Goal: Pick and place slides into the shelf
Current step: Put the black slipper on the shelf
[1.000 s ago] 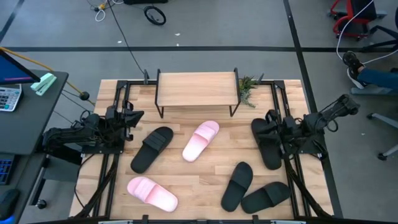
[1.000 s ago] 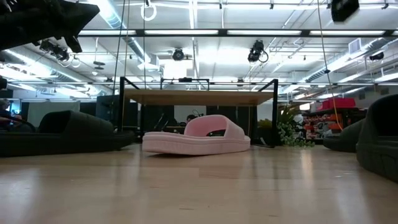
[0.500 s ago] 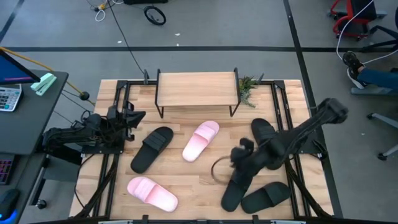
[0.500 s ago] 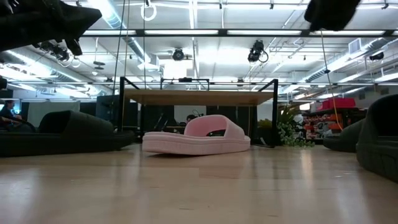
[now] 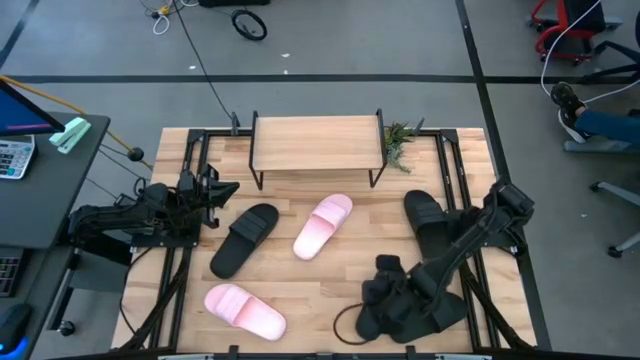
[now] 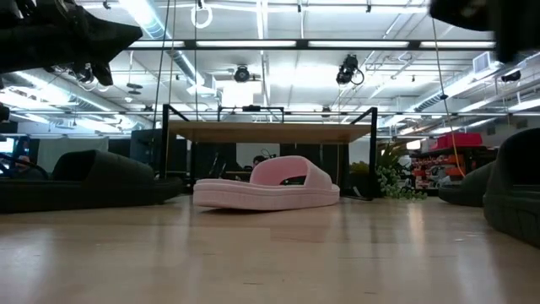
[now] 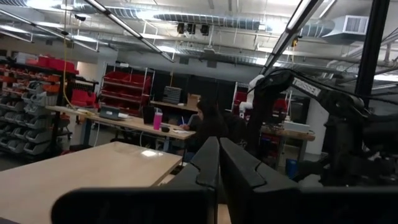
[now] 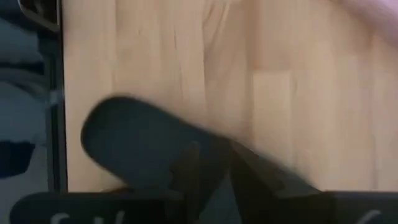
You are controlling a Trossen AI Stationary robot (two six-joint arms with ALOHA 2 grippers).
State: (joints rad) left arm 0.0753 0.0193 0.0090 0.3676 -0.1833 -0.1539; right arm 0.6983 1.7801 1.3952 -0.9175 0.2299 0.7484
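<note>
The shelf point(image 5: 315, 140) stands at the table's far middle on thin black legs, also seen in the low view point(image 6: 261, 133). Four black slides and two pink ones lie flat on the tabletop. One black slide point(image 5: 243, 240) and one pink slide point(image 5: 323, 225) lie in the middle, and a second pink slide point(image 5: 245, 310) is near left. Another black slide point(image 5: 428, 228) lies on the right, and two black slides point(image 5: 430, 315) are near right. My right gripper point(image 5: 385, 288) hovers over that near-right pair. In its wrist view a black slide point(image 8: 137, 143) lies just ahead. My left gripper point(image 5: 215, 190) waits shut at the left edge.
A small green plant point(image 5: 397, 142) stands by the shelf's right end. Black frame rails point(image 5: 190, 170) run along both sides of the table. Bare wood point(image 5: 320, 285) lies between the slides in the near middle. A desk with a calculator point(image 5: 15, 155) stands left of the table.
My right arm has swung from the table's right edge toward the near middle. It now reaches out low over the two black slides at near right. No slide has moved.
</note>
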